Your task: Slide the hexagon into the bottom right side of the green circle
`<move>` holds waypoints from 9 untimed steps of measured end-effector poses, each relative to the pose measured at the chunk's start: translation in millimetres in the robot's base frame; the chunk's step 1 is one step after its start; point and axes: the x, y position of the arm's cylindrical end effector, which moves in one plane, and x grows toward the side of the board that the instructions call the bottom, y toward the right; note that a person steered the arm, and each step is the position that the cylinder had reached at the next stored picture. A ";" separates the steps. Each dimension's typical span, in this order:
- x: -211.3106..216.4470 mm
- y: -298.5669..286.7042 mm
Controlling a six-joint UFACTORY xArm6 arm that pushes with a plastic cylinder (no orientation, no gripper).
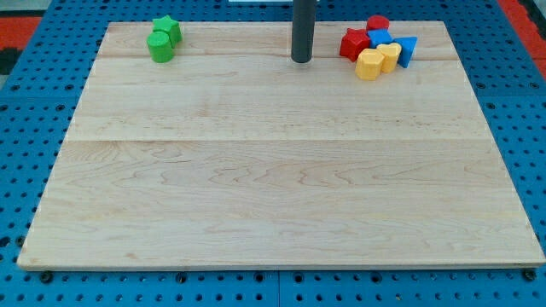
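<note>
My tip, a bare rod with nothing to clasp, should swing behind the yellow hexagon and push it left, under the green circle.

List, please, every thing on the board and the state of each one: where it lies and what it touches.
green circle: top left, touching green star.
green star: just behind the circle.
yellow hexagon: top right cluster, front, against yellow block.
yellow block: between hexagon and blue triangle.
blue triangle: cluster's right edge.
blue block: cluster's middle.
red star: cluster's left.
red block: cluster's back.
my tip: on board, apart from all blocks.
</note>
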 end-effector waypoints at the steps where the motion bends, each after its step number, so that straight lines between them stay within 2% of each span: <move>1: 0.0 0.6; 5: 2.6 -1.5; 6: 46.6 -1.5; 7: 105.3 63.0; 8: 121.1 170.4; 9: 59.3 175.3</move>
